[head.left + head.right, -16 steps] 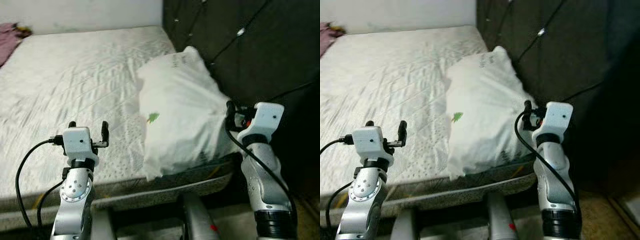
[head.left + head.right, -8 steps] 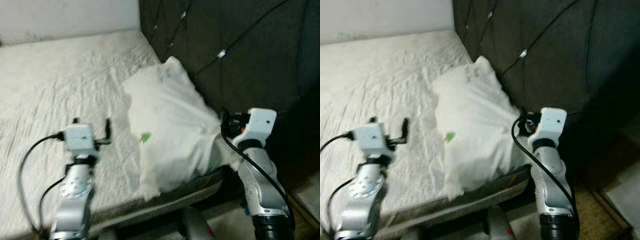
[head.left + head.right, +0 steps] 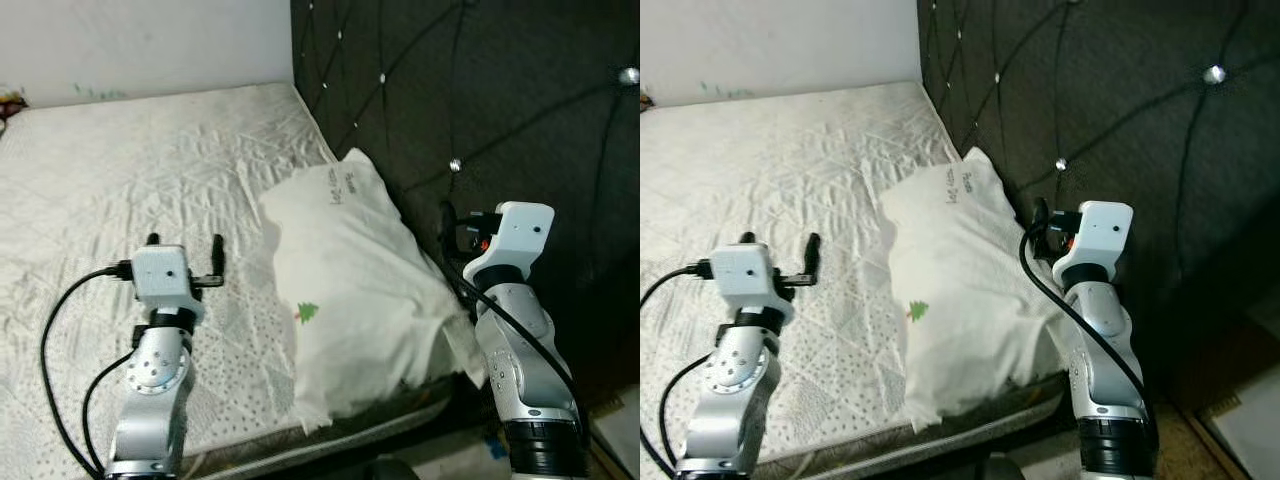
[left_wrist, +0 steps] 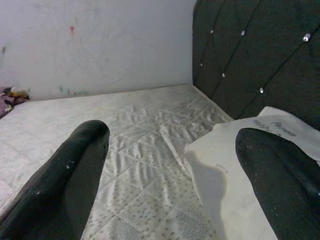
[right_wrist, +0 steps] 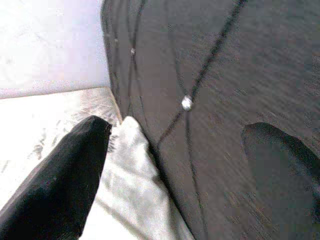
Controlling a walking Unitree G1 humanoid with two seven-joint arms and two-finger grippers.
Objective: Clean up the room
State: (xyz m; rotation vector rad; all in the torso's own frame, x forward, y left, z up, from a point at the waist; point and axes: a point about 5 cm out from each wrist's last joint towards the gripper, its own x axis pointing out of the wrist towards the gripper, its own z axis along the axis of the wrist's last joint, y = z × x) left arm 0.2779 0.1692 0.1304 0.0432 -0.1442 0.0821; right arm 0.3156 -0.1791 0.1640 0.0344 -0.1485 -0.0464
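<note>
While pillow (image 3: 355, 300) overhangs bed (image 3: 120, 170) edge, not tidy yet; left gripper (image 3: 186, 257) & right gripper (image 5: 200, 165) both spread apart, empty.

Dim, grainy; wall glare & blur in rt wrist view.

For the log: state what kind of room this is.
Most likely a bedroom: a bare quilted mattress, a white pillow lying on it, and a dark tufted headboard with shiny studs behind the pillow.

Left gripper (image 4: 170, 165) jaws spread over mattress (image 4: 135, 130), beside pillow (image 4: 225, 165).
</note>
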